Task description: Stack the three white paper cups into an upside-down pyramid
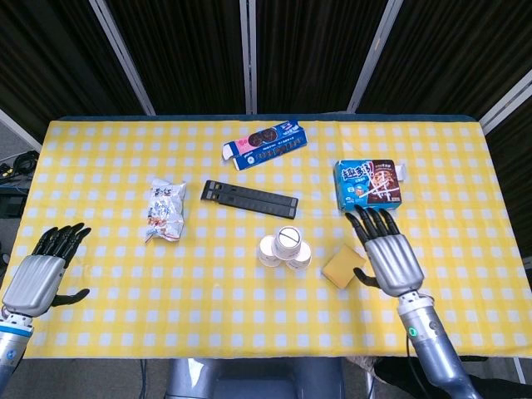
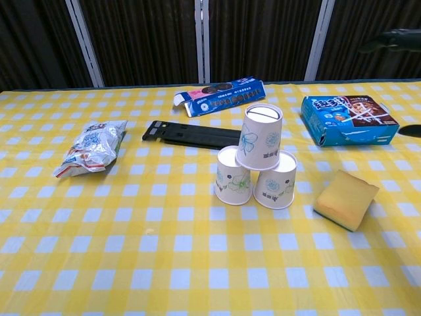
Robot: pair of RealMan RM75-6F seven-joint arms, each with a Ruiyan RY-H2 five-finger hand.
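Three white paper cups stand mouth-down near the middle of the tabletop point(image 2: 131, 263), which is covered in a yellow-and-white check: the left lower cup point(image 2: 233, 176) and the right lower cup point(image 2: 276, 180) sit side by side, touching, and the top cup point(image 2: 259, 137) rests on both of them, straddling the seam and leaning slightly. In the head view the same stack point(image 1: 285, 247) shows as a tight cluster of round bases. Just behind the cups lies a flat black bar point(image 2: 191, 134), and beyond that a blue cookie box point(image 2: 220, 97) on its side. To the right of the cups sits a yellow sponge point(image 2: 346, 199), near but apart from them, with a blue snack box point(image 2: 348, 120) farther back. A crumpled snack packet point(image 2: 92, 146) lies well off to the left. The right hand point(image 1: 386, 258) is held high above the table, to the right of the sponge, fingers straight and spread, holding nothing. The left hand point(image 1: 40, 270) is at the tabletop's left edge, well apart from everything, empty, its fingers apart and lightly bent.
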